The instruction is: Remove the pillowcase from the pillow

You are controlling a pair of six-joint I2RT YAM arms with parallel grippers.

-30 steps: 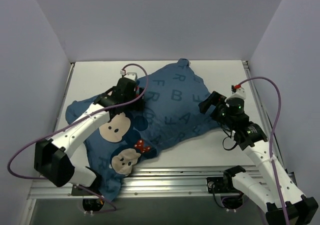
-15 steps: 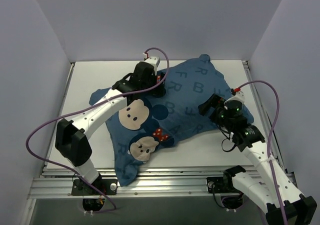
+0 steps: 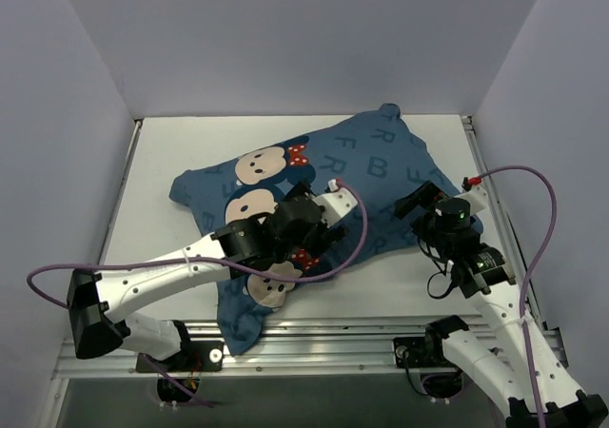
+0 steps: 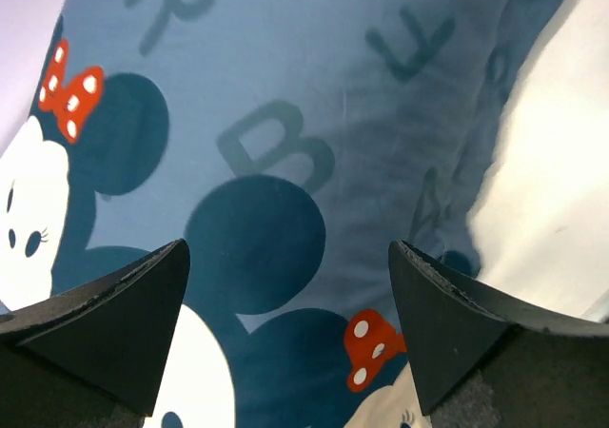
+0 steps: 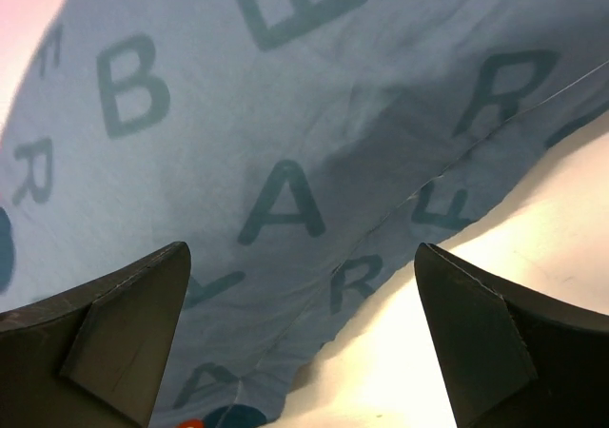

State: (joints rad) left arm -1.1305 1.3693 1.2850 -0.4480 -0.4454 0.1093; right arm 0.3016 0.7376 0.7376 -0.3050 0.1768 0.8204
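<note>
The dark-blue pillowcase (image 3: 381, 176) with letters and mouse faces lies bunched across the table, and one end hangs over the front edge. The pillow is hidden; no white cushion shows. My left gripper (image 3: 319, 221) hovers open over the middle of the pillowcase (image 4: 285, 114), with a red bow and mouse faces below its jaws (image 4: 287, 257). My right gripper (image 3: 416, 203) is open and empty above the right edge of the pillowcase (image 5: 285, 143), where the fabric meets the bare table (image 5: 533, 257). Its jaws (image 5: 303, 252) stand wide apart.
The white table (image 3: 171, 147) is walled by grey panels at the back and both sides. A metal rail (image 3: 362, 333) runs along the front edge. The purple cables (image 3: 533, 219) loop beside each arm.
My left arm swung right and a little toward the front, from the back part of the pillowcase to its middle. A fold with mouse faces now lies farther back. My right gripper shifted slightly right.
</note>
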